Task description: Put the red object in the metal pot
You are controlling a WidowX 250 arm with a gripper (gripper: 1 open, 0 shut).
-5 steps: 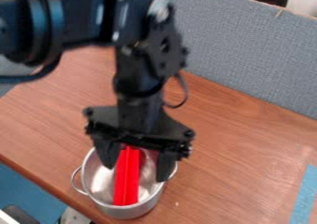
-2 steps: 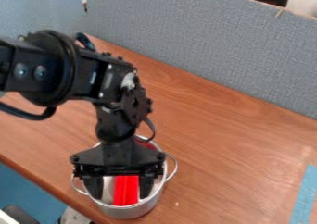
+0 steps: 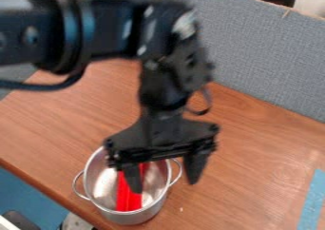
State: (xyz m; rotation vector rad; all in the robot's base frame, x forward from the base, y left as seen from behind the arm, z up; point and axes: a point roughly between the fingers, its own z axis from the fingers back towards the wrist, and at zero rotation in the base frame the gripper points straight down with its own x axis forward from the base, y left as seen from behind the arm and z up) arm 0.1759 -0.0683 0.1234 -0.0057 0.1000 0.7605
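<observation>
The metal pot stands near the front edge of the wooden table, shiny, with a loop handle on its left side. The red object leans inside it, one end down in the bowl, the other toward the rim. My gripper hangs straight down just above the pot's right half, blurred by motion. It is open: one black finger stands outside the pot's right rim and the other over the bowl, neither touching the red object.
The brown table runs back to a grey-blue partition. The table's front edge runs close below the pot, and the table runs on past the frame's right side. The dark arm fills the upper left.
The gripper has come up out of the pot, rolled and shifted to the right. The red object has stayed in the pot, free of the fingers.
</observation>
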